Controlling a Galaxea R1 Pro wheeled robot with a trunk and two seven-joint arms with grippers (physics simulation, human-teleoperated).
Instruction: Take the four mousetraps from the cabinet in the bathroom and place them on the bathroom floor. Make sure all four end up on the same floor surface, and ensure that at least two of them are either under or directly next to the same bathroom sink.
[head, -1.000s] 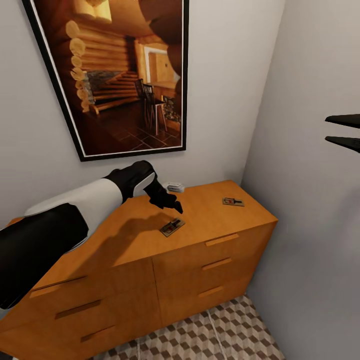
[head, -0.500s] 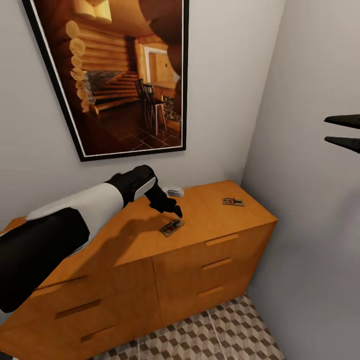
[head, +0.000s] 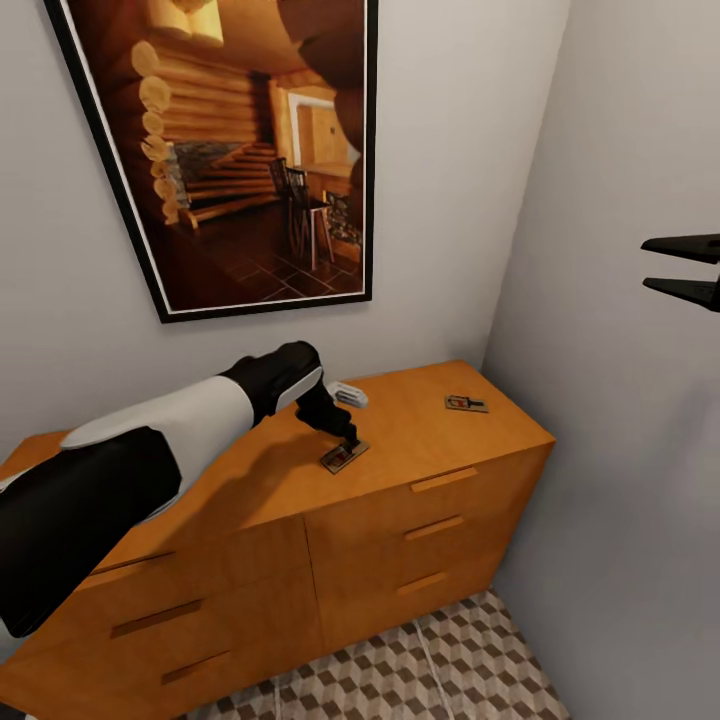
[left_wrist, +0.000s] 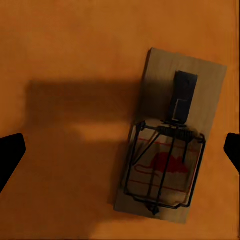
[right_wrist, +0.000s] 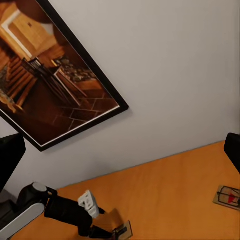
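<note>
One mousetrap (head: 344, 456) lies near the middle of the orange-brown cabinet (head: 440, 445) top. My left gripper (head: 347, 439) hangs just above it. In the left wrist view the mousetrap (left_wrist: 170, 135) sits between the wide-apart black fingertips (left_wrist: 10, 156), so the left gripper (left_wrist: 121, 152) is open and holds nothing. A second mousetrap (head: 466, 404) rests near the cabinet's far right corner, also seen as the mousetrap (right_wrist: 229, 196) in the right wrist view. My right gripper (head: 692, 269) hovers open in the air at the right, well above the cabinet. The patterned bathroom floor (head: 420, 670) shows below the drawers.
The small white piece just behind my left gripper is part of my left arm. A large framed picture (head: 230, 150) hangs above. The right wall (head: 620, 400) stands close to the cabinet's right end.
My left gripper has come down and slightly right, from higher above the cabinet top to just over the nearer mousetrap. The right gripper has shifted a little left.
</note>
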